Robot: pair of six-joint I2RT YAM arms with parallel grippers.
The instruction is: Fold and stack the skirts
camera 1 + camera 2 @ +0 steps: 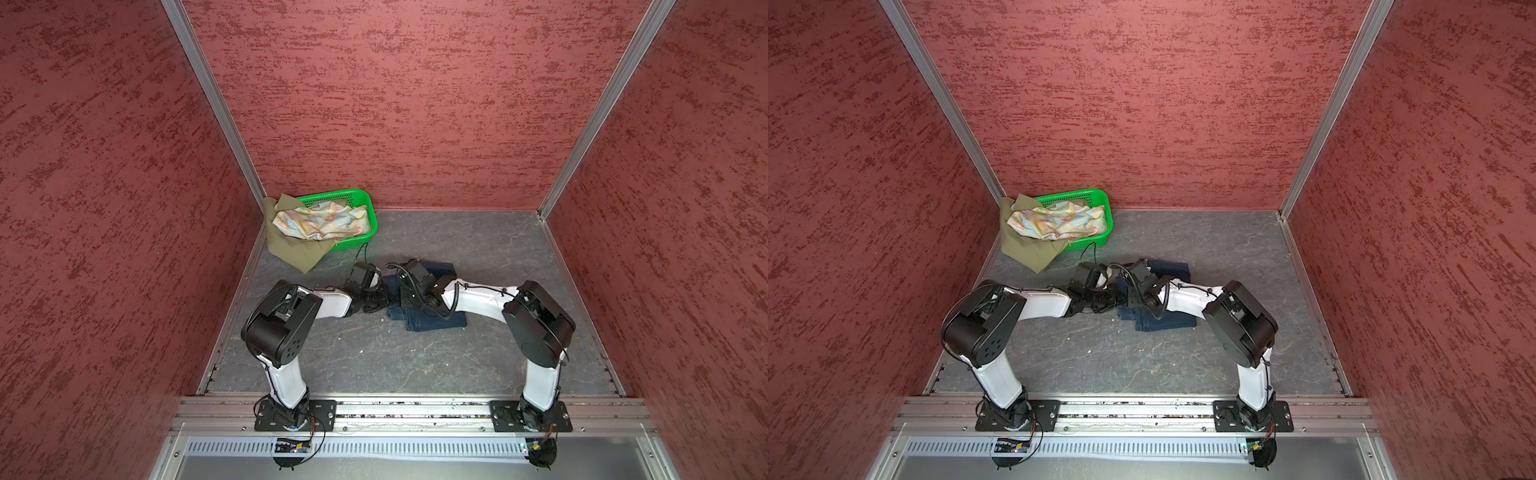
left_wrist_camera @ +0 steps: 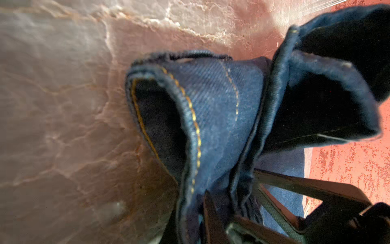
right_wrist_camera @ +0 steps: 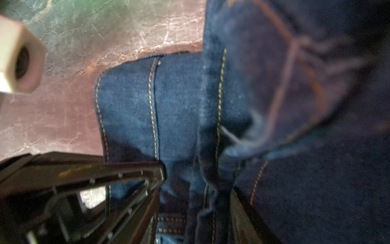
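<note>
Denim skirt point(image 1: 432, 320) | judged stiff, heavy; best taken at stitched hem | left gripper point(image 2: 234, 196) clamped its fold | right gripper point(image 3: 198, 181) stood parted.

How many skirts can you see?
3: denim skirt on the table; floral skirt in the green basket; olive skirt draped over its edge. More may hide underneath.

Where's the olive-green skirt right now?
In both top views the olive-green skirt hangs over the left end of the green basket onto the table, in the far left corner, partly under the floral skirt.
</note>
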